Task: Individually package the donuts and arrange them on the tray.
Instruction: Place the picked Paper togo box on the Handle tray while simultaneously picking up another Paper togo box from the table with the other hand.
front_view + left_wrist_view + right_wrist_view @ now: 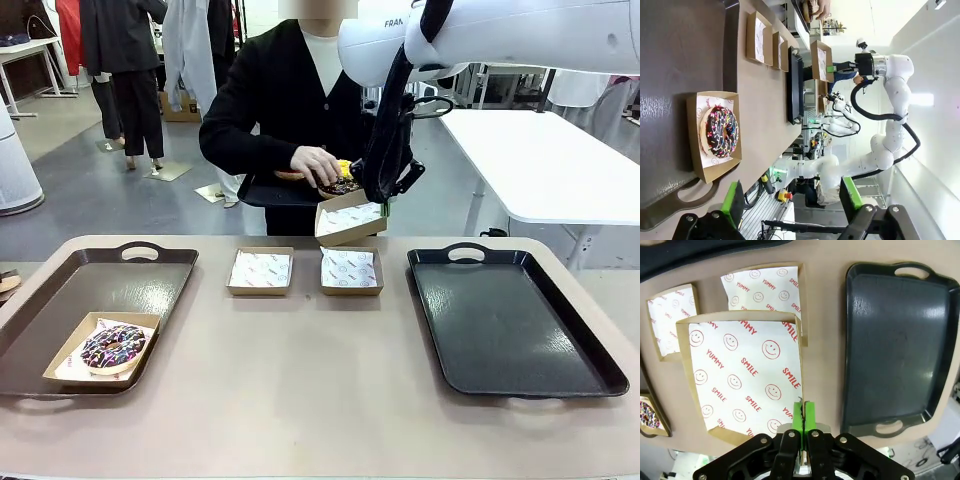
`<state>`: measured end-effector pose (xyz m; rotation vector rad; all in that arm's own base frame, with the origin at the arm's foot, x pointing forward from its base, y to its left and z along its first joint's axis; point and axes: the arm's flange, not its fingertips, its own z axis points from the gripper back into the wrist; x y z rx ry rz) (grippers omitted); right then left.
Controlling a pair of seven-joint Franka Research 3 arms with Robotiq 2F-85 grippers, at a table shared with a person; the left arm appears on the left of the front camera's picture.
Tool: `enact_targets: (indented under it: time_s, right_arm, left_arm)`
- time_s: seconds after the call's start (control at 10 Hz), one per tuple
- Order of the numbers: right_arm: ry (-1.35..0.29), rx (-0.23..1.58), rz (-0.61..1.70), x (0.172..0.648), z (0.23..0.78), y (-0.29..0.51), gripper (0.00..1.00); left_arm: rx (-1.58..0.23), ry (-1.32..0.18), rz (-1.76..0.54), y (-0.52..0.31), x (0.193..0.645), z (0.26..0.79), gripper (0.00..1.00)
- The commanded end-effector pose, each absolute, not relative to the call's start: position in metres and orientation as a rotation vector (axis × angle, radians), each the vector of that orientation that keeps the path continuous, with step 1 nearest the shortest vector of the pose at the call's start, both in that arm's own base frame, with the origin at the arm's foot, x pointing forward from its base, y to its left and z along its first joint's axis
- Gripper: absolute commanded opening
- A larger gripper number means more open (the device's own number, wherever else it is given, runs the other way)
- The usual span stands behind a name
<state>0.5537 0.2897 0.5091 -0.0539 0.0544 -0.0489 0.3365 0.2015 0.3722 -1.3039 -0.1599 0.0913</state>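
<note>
Left gripper [792, 200]: fingers apart, empty, near handle end of dark rectangular left tray [60, 300]. Chocolate sprinkled ring donut [113, 346] sits in brown card box [60, 368] at tray's near corner; rest of tray bare. Two paper-lined empty boxes [260, 270] at table's far edge, centre. Right gripper [384, 208] raised, fingers clamped on rim of tilted lined box [350, 218]; person's hand [316, 164] holds dark chocolate donut [340, 186] just above. Black right tray [510, 330] bare.

Floor [80, 190]: grey, smooth, upper left of the frame.
White table [540, 160]: upper right, bare top.
Small desk [25, 50]: white, far upper-left corner.
Tabletop [300, 390]: tan, foreground.
</note>
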Motion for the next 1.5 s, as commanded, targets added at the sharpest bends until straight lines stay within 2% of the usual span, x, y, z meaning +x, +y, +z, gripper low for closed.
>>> enact_targets:
  time_s: [0.0,1.4]
  right_arm:
    - [0.052,-0.053,-0.045,0.5481,0.5116,0.2896,0.00]
    - [0.052,-0.053,-0.045,0.5481,0.5116,0.2896,0.00]
  left_arm:
    - [-1.306,-0.166,0.094,0.2033,0.3351,0.3729,1.00]
    - [-1.306,-0.166,0.094,0.2033,0.3351,0.3729,1.00]
